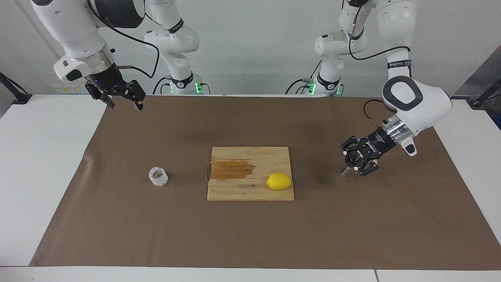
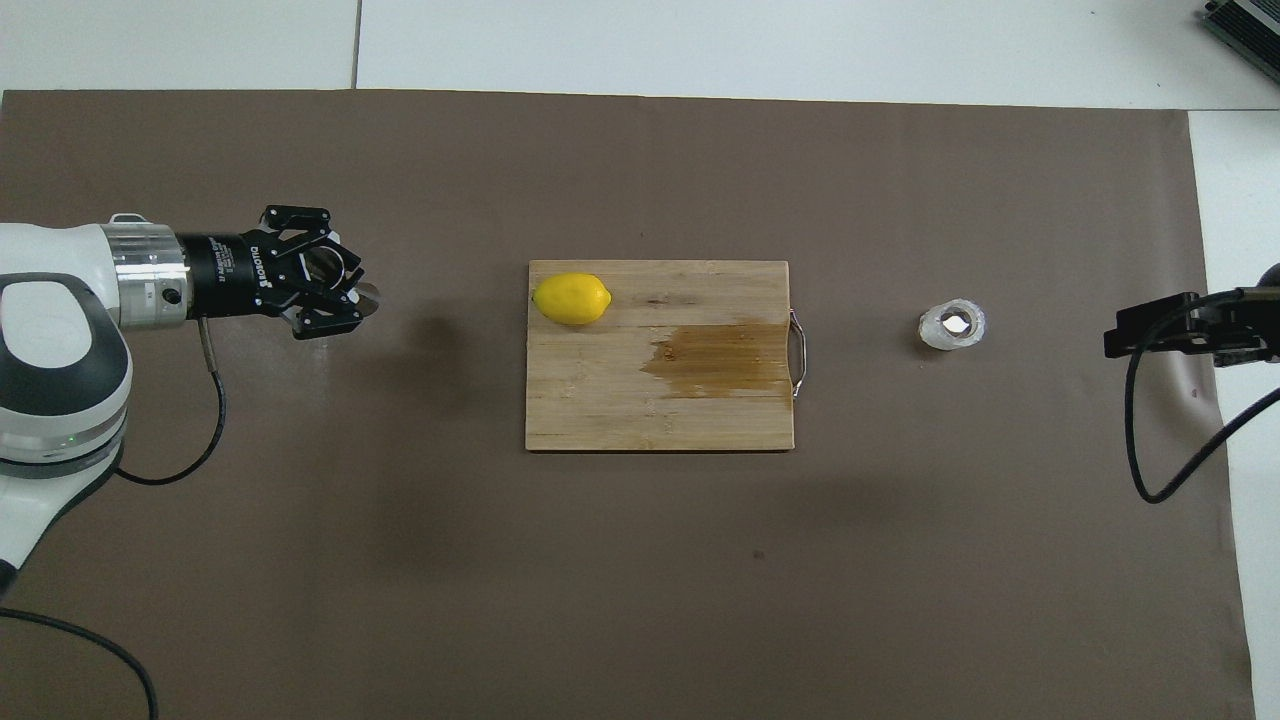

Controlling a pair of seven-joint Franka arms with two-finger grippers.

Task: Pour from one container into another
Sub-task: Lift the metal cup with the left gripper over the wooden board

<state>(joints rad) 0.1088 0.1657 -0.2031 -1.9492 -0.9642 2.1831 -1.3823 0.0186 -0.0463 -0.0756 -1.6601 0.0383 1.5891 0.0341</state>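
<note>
The steel jigger [image 1: 346,170] [image 2: 352,281] hangs above the brown mat, tilted, with my left gripper [image 1: 354,166] [image 2: 338,285] shut on it. They are over the mat between the cutting board and the left arm's end of the table. A dark shadow lies on the mat below them. The squat clear glass cup [image 1: 158,176] [image 2: 952,324] stands upright on the mat beside the board, toward the right arm's end. My right gripper [image 1: 125,105] [image 2: 1112,340] waits open and empty, raised over the mat's edge at that end.
A wooden cutting board [image 1: 250,192] [image 2: 600,410] with a metal handle and a dark wet patch lies mid-table. A lemon [image 1: 279,181] [image 2: 571,298] rests on its corner toward the left arm. The brown mat [image 1: 250,235] covers most of the white table.
</note>
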